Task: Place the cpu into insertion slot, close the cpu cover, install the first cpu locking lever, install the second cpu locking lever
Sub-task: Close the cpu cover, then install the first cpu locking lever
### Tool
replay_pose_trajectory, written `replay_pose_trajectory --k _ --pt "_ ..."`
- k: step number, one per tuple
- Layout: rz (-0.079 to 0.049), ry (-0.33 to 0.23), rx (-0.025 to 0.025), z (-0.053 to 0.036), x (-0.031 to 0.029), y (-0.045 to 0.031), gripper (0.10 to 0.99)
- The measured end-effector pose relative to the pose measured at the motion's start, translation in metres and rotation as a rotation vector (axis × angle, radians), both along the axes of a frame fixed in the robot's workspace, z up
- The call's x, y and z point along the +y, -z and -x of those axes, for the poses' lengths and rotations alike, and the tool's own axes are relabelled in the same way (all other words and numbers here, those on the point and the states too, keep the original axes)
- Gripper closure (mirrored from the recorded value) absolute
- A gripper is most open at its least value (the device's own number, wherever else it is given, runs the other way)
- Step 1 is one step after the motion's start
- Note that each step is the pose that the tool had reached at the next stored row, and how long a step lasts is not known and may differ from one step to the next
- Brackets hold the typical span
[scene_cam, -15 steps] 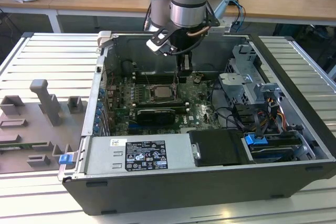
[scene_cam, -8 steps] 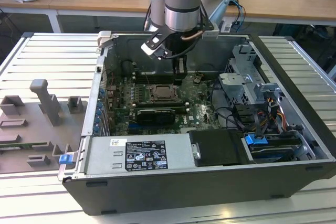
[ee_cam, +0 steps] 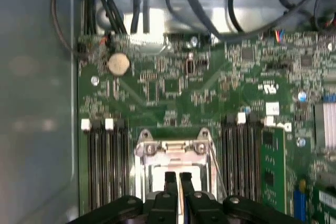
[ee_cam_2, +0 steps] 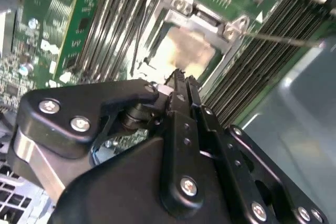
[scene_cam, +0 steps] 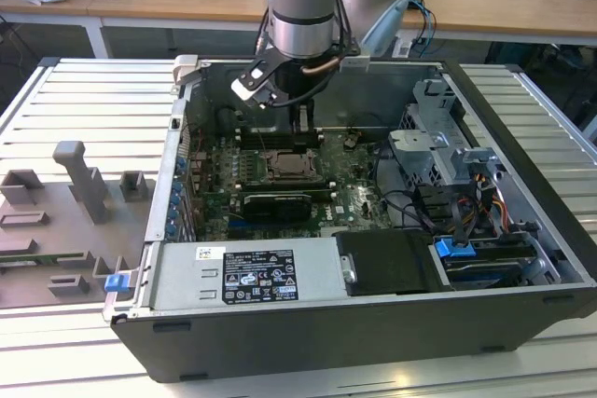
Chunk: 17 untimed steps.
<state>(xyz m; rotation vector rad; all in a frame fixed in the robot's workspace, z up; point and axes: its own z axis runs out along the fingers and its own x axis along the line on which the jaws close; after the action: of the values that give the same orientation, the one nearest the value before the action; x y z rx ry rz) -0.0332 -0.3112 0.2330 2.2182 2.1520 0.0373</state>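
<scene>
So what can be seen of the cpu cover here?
The cpu cover is a thin silvery metal frame that looks folded down flat on the green board, between the banks of memory slots. Through its window shows the pale beige cpu. Two screws sit at one end. The gripper hangs just above its opposite edge; contact can't be told.

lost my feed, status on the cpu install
end effector low over cpu. cpu cover looks down around it. cables lie apart, by the case wall.
</scene>
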Motion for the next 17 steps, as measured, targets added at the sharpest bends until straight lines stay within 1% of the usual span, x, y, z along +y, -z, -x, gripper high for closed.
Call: replay_pose_trajectory --k 1,6,17 --pt "0.0 0.0 0.0001 0.0028 0.0 0.0 0.918" --pt "0.0 0.0 0.0001 0.0068 0.0001 0.0001 0.918" --pt "0.0 0.0 0.0001 0.0073 0.0001 -0.0012 0.918"
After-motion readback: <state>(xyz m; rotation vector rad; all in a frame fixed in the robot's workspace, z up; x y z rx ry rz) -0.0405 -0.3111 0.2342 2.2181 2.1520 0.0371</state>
